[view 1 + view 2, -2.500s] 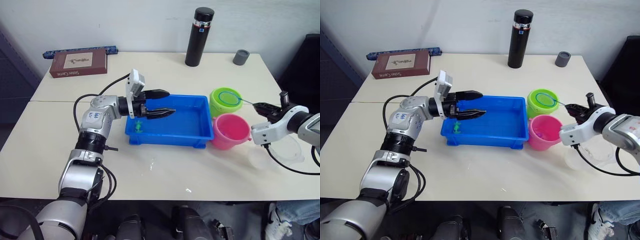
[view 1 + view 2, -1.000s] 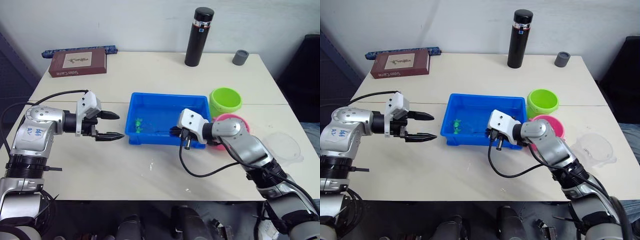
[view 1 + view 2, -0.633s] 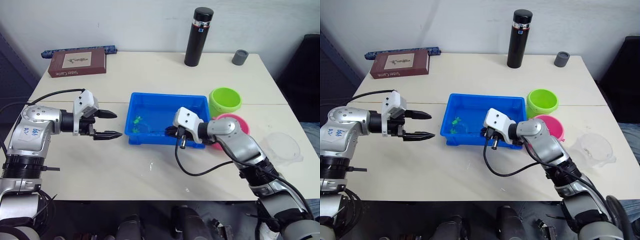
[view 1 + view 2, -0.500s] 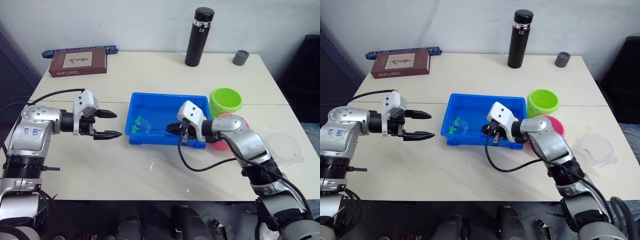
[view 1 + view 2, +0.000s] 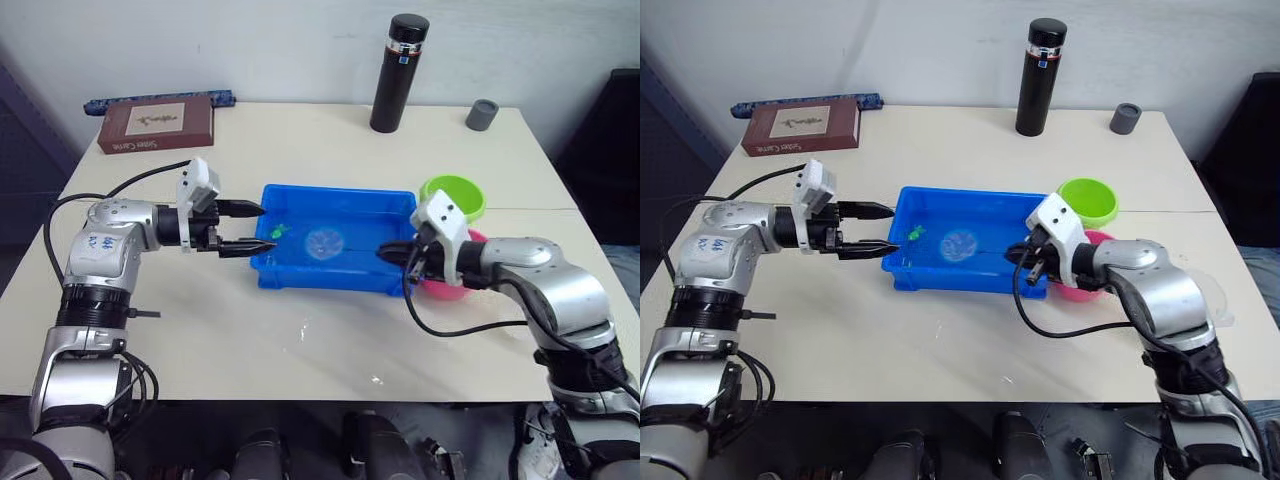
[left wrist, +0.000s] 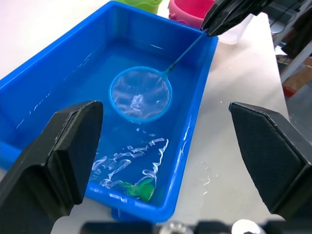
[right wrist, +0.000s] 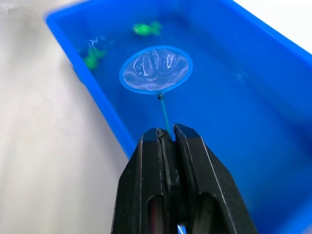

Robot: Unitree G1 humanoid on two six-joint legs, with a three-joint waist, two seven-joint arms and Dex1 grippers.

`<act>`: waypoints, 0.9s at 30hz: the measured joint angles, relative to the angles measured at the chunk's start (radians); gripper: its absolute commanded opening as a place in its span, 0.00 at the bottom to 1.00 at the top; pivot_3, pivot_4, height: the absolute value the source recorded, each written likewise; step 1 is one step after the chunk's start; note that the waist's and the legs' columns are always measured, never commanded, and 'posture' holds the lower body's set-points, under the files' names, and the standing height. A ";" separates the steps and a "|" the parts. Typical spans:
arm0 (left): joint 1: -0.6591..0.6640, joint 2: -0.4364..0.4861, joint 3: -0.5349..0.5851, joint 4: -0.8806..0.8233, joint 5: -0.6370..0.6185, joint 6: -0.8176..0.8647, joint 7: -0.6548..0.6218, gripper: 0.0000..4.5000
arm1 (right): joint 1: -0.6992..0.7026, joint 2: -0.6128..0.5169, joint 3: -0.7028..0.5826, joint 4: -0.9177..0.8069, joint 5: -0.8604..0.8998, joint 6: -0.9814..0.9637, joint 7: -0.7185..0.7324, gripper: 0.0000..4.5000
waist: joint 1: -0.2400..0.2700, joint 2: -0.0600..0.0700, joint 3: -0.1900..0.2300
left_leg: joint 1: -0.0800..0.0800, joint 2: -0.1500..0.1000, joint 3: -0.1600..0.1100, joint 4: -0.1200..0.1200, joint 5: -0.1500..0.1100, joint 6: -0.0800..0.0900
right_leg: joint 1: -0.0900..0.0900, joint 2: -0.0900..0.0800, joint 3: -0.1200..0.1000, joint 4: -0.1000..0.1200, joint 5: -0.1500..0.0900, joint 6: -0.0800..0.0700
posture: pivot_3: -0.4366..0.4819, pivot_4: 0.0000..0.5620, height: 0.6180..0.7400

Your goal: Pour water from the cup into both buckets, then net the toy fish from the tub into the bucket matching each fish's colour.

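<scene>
The right hand point(image 7: 167, 139), pinching the net point(image 7: 155, 69) at frame centre, risks pushing the green fish point(image 7: 147, 29) away; left hand point(image 5: 250, 227) gapes.

The two head views looked forward and down from above the near table edge, taking in the whole table point(image 5: 300, 340) from nearly the same spot, slightly offset sideways, and sharing the tub point(image 5: 300, 276), both buckets and the far flask. The left wrist view looked along the tub from its left end, close over the net point(image 6: 140, 94), toward the right gripper point(image 6: 214, 24). The right wrist view faced the opposite way from the tub's right end, nearer still, sharing that net and tub interior.
</scene>
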State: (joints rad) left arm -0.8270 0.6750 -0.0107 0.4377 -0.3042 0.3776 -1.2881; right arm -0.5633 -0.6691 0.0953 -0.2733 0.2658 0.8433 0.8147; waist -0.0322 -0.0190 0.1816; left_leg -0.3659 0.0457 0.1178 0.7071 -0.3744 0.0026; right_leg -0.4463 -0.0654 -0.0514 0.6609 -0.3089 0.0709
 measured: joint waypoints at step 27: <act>0.124 0.169 -0.016 -0.109 0.082 -0.049 -0.041 0.99 | -0.155 0.198 0.272 0.249 -0.180 -0.296 0.090 0.00 | 0.002 0.000 0.000 | -0.003 0.001 -0.002 0.001 0.000 0.000 | -0.002 -0.007 -0.001 0.001 0.000 0.000 | 0.48 0.27 1.00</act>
State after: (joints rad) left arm -0.7034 0.8439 -0.0271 0.3288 -0.2224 0.3282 -1.3294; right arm -0.7182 -0.4712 0.3677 -0.0246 0.0861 0.5472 0.9045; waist -0.0304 -0.0191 0.1816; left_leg -0.3688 0.0471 0.1159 0.7086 -0.3745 0.0026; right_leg -0.4481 -0.0721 -0.0527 0.6618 -0.3090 0.0709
